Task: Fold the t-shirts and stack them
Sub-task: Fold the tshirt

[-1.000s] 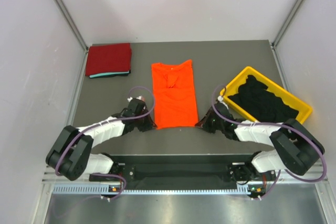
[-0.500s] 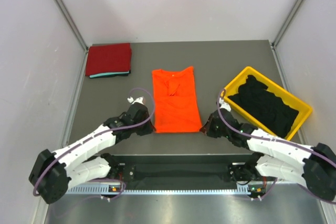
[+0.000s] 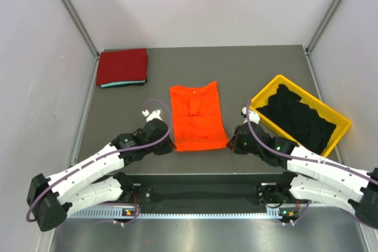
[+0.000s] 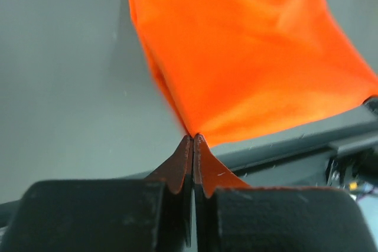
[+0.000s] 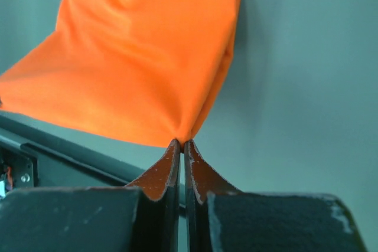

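Here's the bright orange soft cloth t-shirt (image 3: 198, 116), lying mid-tabletop (image 3: 248, 69) as a compact rectangle. The collar end is far from the arms and the hem edge is nearest them. The left end effector (image 4: 194, 140) is pinched on the hem's left corner, jaws pressed together with just a sliver of cloth between. The right end effector (image 5: 181, 144) mirrors it on the right corner, clamped the same way. Each sits at the very tip of its corner, and the shirt fans away from the pinch.

This is light, floppy stuff with no stiffness, so I'd expect it to sag and crease wherever it's unsupported. A bite this thin could slip free, too. Those two hem corners look like the right places to hold: moved together, they should carry a straight edge.

Far left there's a folded dark red shirt (image 3: 122, 66) on top of a teal one (image 3: 121, 84). On the right, black shirts (image 3: 298, 116) are heaped in the yellow plastic bin (image 3: 339, 125).
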Tool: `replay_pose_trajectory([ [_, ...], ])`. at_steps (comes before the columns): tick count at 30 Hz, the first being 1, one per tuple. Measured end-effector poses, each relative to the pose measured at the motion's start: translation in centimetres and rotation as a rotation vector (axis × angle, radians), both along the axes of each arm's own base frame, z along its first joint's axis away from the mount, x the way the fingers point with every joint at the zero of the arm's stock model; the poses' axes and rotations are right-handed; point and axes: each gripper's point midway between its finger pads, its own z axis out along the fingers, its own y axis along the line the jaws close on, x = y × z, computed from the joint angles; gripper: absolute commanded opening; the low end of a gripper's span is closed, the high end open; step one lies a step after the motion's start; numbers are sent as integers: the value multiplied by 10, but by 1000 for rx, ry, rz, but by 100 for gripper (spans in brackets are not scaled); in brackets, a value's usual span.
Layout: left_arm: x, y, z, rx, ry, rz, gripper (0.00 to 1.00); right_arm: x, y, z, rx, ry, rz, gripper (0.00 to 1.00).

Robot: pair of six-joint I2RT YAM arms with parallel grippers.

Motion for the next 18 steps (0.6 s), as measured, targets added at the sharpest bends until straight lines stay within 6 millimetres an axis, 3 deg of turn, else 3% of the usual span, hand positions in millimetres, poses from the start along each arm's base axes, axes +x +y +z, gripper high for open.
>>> replay_pose_trajectory([
  [4,31,0,30,22,-58,47,0,21,3,14,-48,-39,9,0],
  [7,66,5,45,12,-89,99,0,48,0,26,-86,-54,2,0],
  [12,120,16,45,36,-57,132,0,109,6,51,-104,-85,36,0],
  [18,197,23,62,36,-96,149,0,184,24,66,-123,-101,101,0],
])
